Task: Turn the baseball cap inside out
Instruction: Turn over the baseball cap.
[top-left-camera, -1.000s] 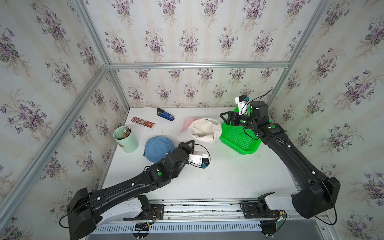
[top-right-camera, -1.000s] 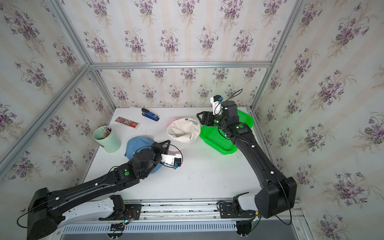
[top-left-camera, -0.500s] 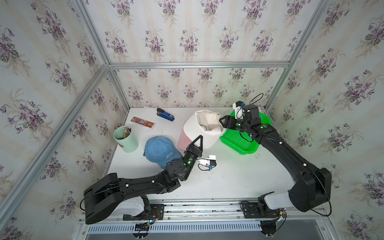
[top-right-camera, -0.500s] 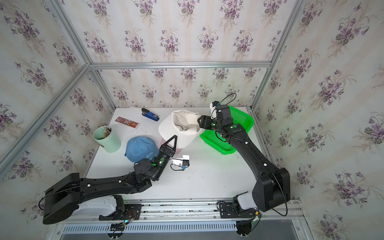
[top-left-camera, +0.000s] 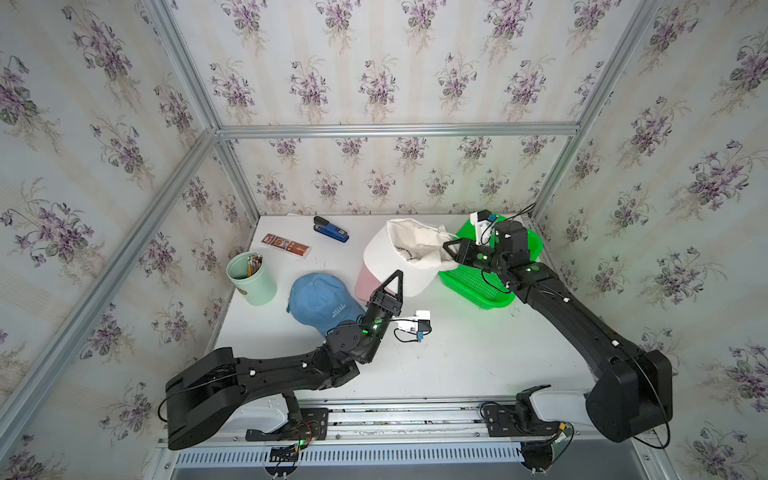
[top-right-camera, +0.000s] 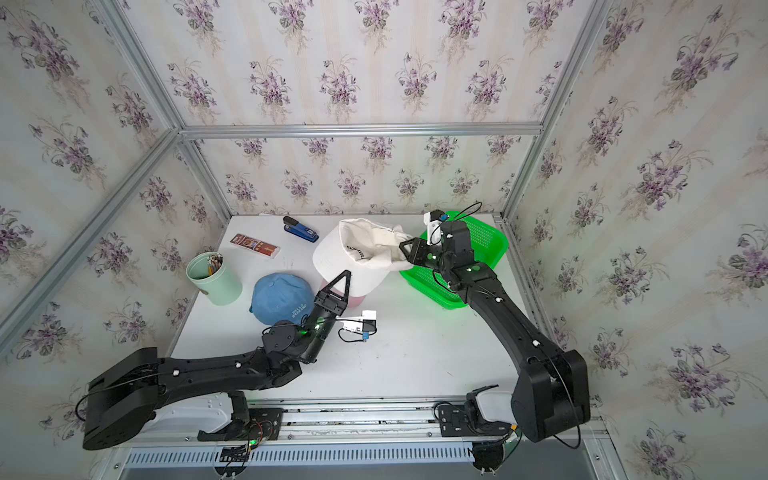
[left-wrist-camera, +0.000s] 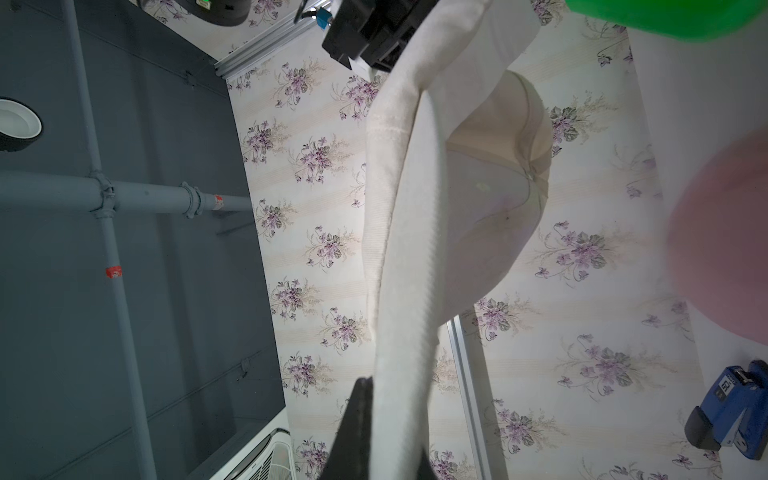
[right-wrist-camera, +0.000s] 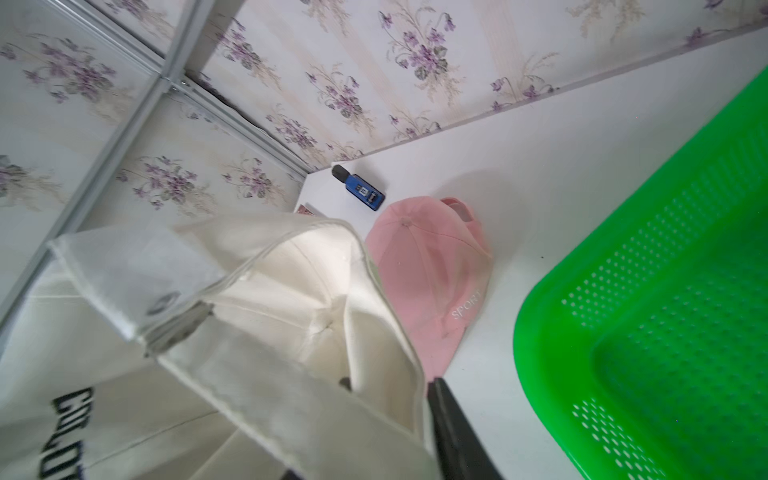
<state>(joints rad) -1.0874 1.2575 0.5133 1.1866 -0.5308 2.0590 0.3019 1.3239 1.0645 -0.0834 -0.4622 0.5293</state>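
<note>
The white baseball cap (top-left-camera: 390, 266) (top-right-camera: 345, 262) hangs above the table between my two grippers, its hollow inside turned upward. My left gripper (top-left-camera: 397, 277) (top-right-camera: 345, 277) points up from below and is shut on the cap's brim, which runs between its jaws in the left wrist view (left-wrist-camera: 395, 424). My right gripper (top-left-camera: 451, 251) (top-right-camera: 406, 249) reaches in from the basket side and is closing on the soft edge of the crown. In the right wrist view the cream fabric (right-wrist-camera: 291, 291) fills the gap at my right gripper (right-wrist-camera: 388, 415) and hides most of one finger.
A blue cap (top-left-camera: 320, 299) (top-right-camera: 280, 297) lies by my left wrist. A pink cap (right-wrist-camera: 428, 266) (top-left-camera: 365, 282) sits under the raised white one. The green basket (top-left-camera: 478, 286) (right-wrist-camera: 665, 291) is under my right arm. A mint pencil cup (top-left-camera: 251, 278), a blue stapler (top-left-camera: 330, 229) and a flat brown box (top-left-camera: 286, 245) stand at the back left.
The white cap was lifted higher in the air by its brim as my left gripper rose. My right gripper came down and began closing on the crown's edge.
</note>
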